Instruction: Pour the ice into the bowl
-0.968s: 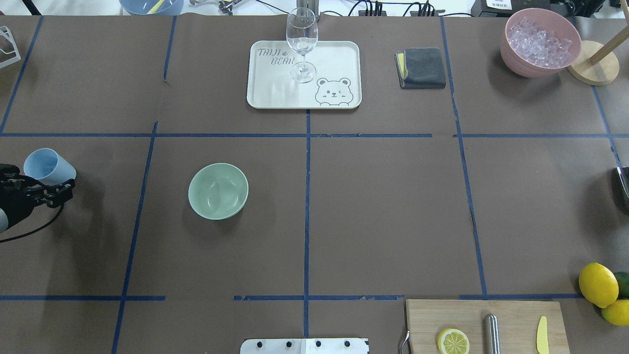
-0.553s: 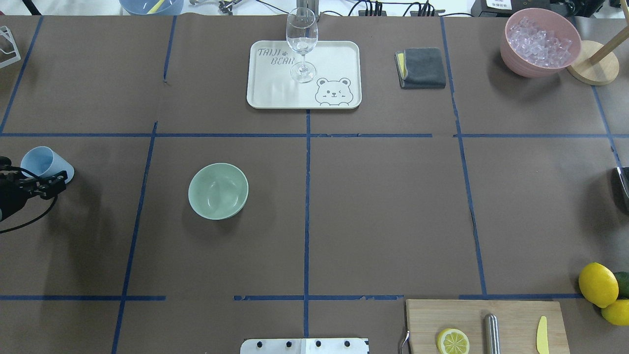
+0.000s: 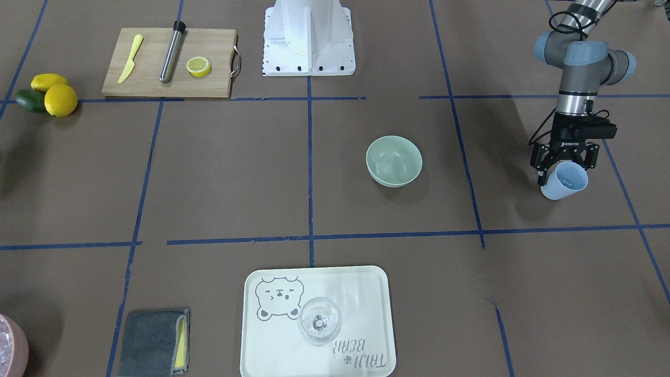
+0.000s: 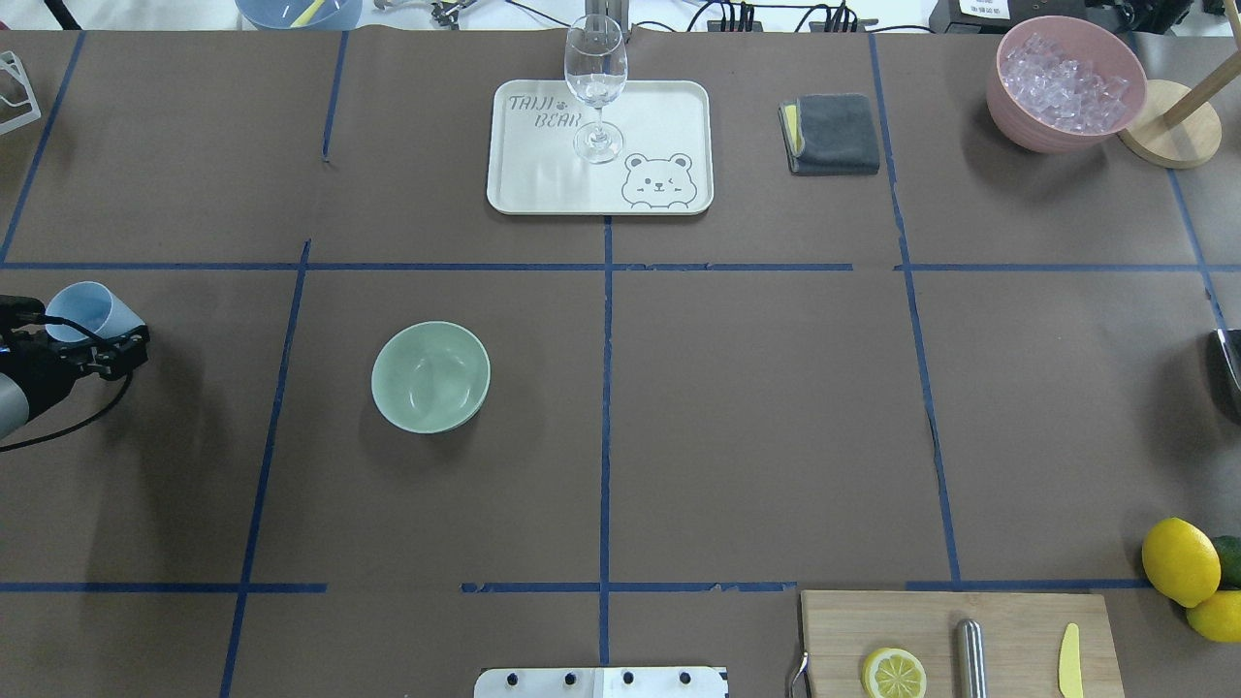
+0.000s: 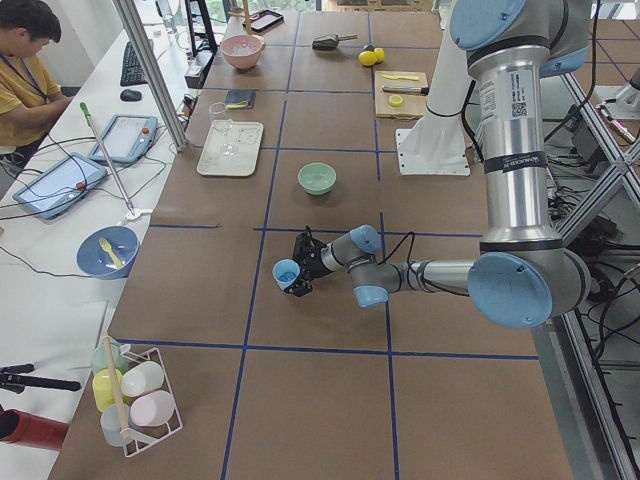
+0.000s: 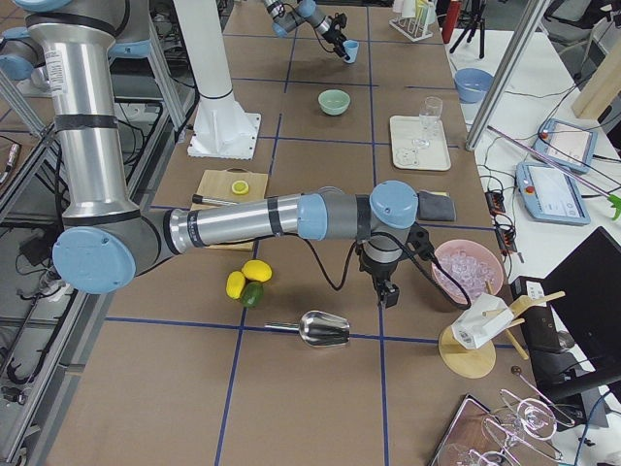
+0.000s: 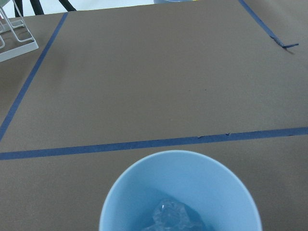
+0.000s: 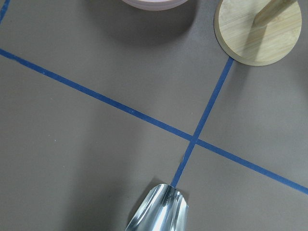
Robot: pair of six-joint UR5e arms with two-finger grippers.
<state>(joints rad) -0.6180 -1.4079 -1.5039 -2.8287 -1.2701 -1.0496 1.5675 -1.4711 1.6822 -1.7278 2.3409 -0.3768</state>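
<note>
My left gripper (image 4: pixel 82 332) is open and starting to close around a light blue cup (image 4: pixel 81 306) at the table's far left, also seen in the front view (image 3: pixel 564 180) and the left side view (image 5: pixel 286 272). The cup stands upright, mouth up. The left wrist view shows clear ice cubes (image 7: pixel 171 215) at the bottom of the cup (image 7: pixel 180 192). The mint-green bowl (image 4: pixel 430 376) stands upright and empty on the table, well to the right of the cup, and shows in the front view (image 3: pixel 393 161). My right gripper (image 6: pixel 386 291) shows only in the right side view; it is open.
A pink bowl (image 4: pixel 1066 126) full of ice stands at the far right, beside a wooden stand (image 4: pixel 1173 136). A tray (image 4: pixel 543 184) holds a wine glass (image 4: pixel 595 87). A grey cloth (image 4: pixel 832 134), a cutting board (image 4: pixel 931 620), lemons (image 4: pixel 1179 560) and a metal scoop (image 6: pixel 325 330) lie around.
My left gripper with the blue cup has shifted slightly toward the table's far side. The bowl and the other objects have not moved.
</note>
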